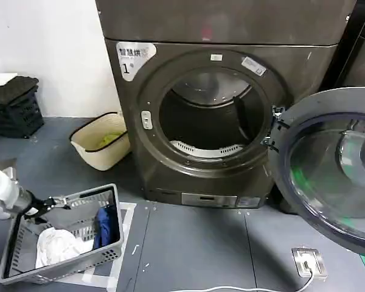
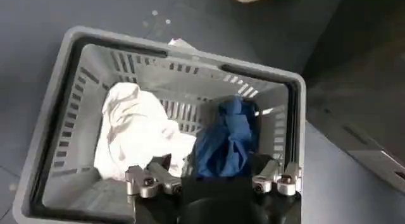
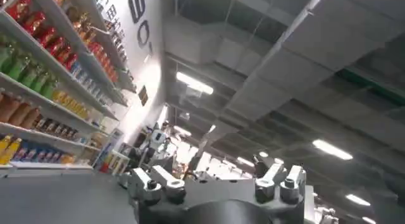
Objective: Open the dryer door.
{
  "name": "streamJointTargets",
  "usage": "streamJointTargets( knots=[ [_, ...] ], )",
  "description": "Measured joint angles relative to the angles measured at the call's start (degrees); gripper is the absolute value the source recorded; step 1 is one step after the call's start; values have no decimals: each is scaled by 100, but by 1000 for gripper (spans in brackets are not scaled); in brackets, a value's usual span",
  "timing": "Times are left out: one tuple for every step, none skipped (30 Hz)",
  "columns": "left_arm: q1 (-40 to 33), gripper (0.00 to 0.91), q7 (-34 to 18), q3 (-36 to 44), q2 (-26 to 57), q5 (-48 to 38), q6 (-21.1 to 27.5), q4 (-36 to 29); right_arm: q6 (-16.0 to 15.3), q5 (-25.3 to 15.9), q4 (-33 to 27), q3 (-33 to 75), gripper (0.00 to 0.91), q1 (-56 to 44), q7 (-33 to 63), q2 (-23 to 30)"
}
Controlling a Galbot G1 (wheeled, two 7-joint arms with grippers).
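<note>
The dark grey-brown dryer (image 1: 219,121) with the white "1" sticker (image 1: 134,59) fills the middle of the head view, its drum mouth uncovered. The dryer door (image 1: 328,170), a wide ring around dark tinted glass, stands swung fully out to the right of the dryer, hinged at the right edge of the drum opening and reaching down toward the floor.

Left of the dryer, on the floor, sits a cream tub (image 1: 100,141) with something yellow-green inside. Farther left and nearer the robot is a grey slatted laundry basket (image 1: 15,252) holding a white cloth (image 1: 58,243) and a blue cloth (image 1: 106,222) (the blue one lies against the wall nearest the dryer).

The left pincer (image 1: 61,202) hovers at the basket's rim on the side away from the dryer; in the left wrist view the left pincer (image 2: 212,181) has its fingers spread wide apart and grips nothing. The right pincer (image 3: 215,184) points up at a ceiling with strip lights, far from the dryer, fingers likewise spread and empty.
</note>
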Motion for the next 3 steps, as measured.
streamJointTargets(
  knots=[
    [16,907,-7,0,8,-14,0,0,1,-6,-3,-5,907,2,-2,-2],
    [31,907,-12,0,18,-23,-1,0,5,-12,-5,-15,907,8,-4,-4],
    [49,907,-13,0,28,-33,0,0,6,-18,-7,-21,907,14,-4,-4]
  ],
)
